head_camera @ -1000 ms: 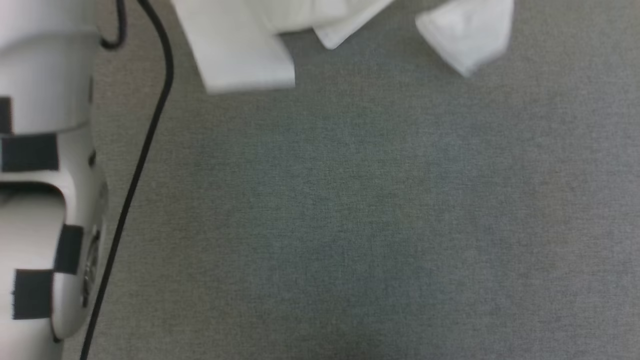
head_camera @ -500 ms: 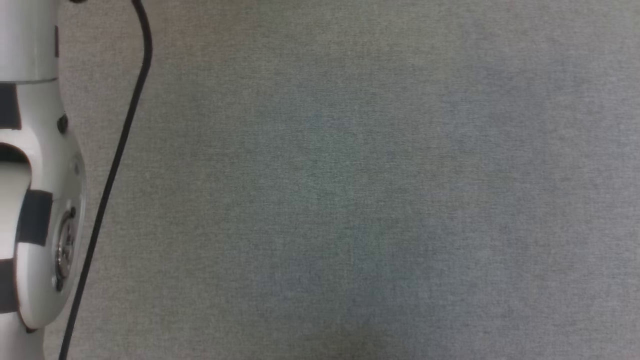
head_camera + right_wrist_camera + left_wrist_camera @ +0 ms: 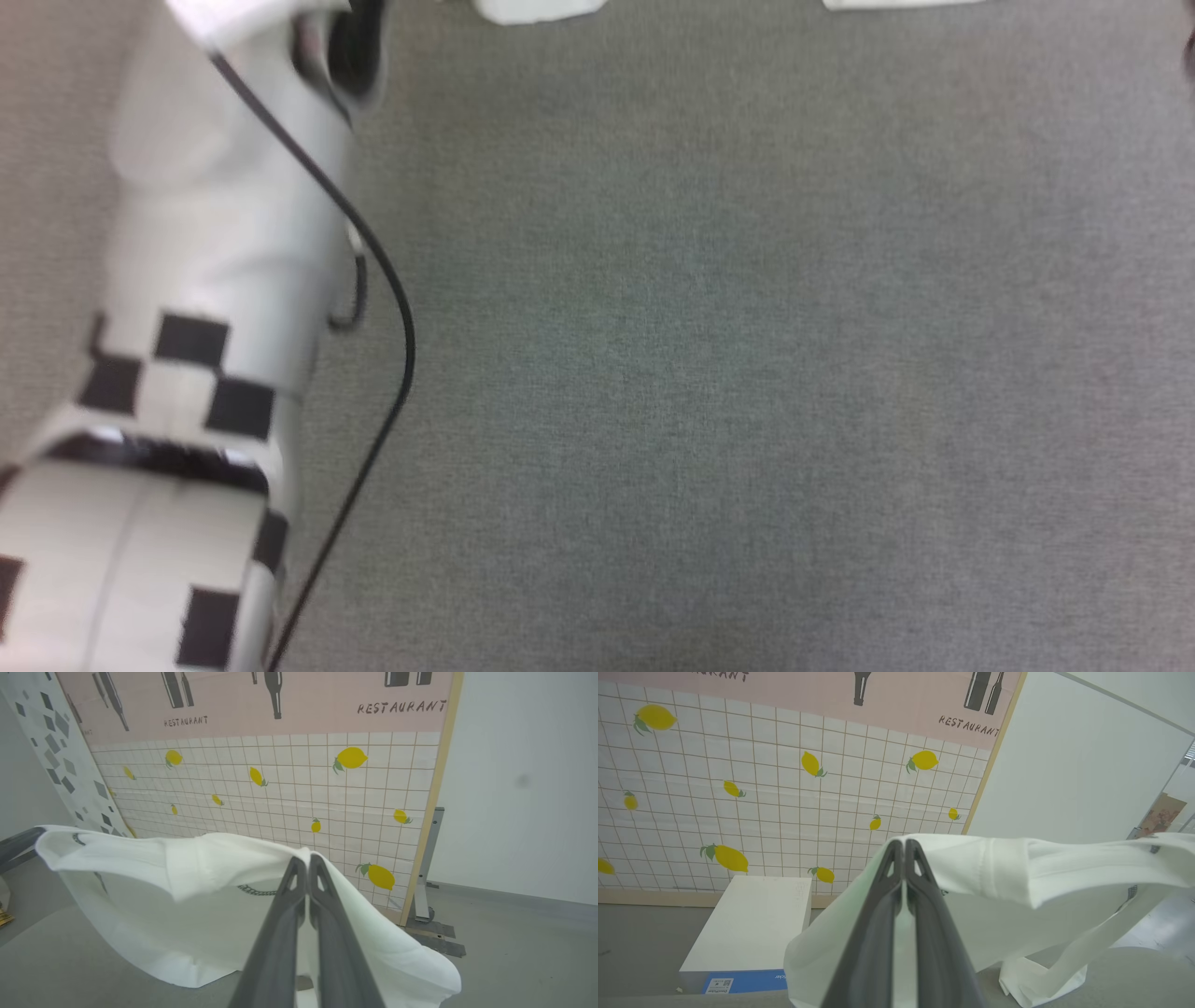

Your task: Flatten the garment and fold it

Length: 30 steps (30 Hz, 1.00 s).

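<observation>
The white garment [image 3: 1017, 868] hangs in the air, stretched between my two grippers, and its lower part reaches down to the grey surface [image 3: 154, 952]. In the left wrist view my left gripper [image 3: 904, 845] is shut on one top edge of the cloth. In the right wrist view my right gripper [image 3: 303, 861] is shut on the other top edge, with the garment [image 3: 187, 868] draping to its left. The head view catches slivers of the garment [image 3: 537, 9] at the top edge and my pale left forearm [image 3: 205, 280] with black squares.
A rigid white box [image 3: 752, 919] with a blue label stands by the lemon-tiled wall panel [image 3: 784, 788]. A metal stand foot [image 3: 427, 914] sits at the panel's right end. A black cable [image 3: 373, 271] runs along my left forearm over the grey surface [image 3: 747, 373].
The head view has shifted: the garment showed at the top a second ago, left the picture, and now only slivers show. My left forearm now looks larger and tilted.
</observation>
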{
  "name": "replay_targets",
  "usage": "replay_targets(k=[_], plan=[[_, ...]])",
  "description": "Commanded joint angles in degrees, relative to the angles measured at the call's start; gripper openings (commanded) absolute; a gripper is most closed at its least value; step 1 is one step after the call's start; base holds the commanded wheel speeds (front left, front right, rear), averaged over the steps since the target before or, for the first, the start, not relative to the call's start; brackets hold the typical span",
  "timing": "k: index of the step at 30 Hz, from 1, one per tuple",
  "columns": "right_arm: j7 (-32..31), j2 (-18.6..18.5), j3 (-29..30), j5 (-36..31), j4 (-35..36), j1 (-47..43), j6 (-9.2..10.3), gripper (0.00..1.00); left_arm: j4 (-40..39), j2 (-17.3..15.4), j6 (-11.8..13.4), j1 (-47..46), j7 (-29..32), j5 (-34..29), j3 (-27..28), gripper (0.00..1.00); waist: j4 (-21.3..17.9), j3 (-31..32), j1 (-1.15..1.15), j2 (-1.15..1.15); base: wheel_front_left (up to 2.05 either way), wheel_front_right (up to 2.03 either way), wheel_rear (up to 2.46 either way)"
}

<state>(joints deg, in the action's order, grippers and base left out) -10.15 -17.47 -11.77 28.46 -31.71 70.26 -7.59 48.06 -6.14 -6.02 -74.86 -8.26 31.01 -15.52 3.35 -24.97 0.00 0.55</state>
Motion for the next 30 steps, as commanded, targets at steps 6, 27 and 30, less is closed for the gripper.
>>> replay_targets(k=[6, 27, 30], plan=[[1.7, -2.0, -1.5, 6.4, 6.5, -19.7, 0.10, 0.00, -3.9, -0.5, -1.2, 18.4, -0.1, 4.2, -1.7, 0.00, 1.8, 14.0, 0.00, -0.53, 0.00, 0.00, 0.00], [-11.4, 5.7, 13.7, -0.4, 28.2, -77.9, 0.10, 0.00, -37.2, -7.8, 8.9, 76.1, 18.3, 12.5, -5.9, 0.00, 1.9, 26.6, 0.00, -0.53, 0.00, 0.00, 0.00], [-16.9, 6.7, 15.1, -2.9, 32.1, -82.4, 0.10, 0.00, -40.2, -9.3, 10.6, 80.1, 21.6, 12.7, -6.8, 0.00, 1.8, 27.0, 0.00, -0.53, 0.00, 0.00, 0.00]])
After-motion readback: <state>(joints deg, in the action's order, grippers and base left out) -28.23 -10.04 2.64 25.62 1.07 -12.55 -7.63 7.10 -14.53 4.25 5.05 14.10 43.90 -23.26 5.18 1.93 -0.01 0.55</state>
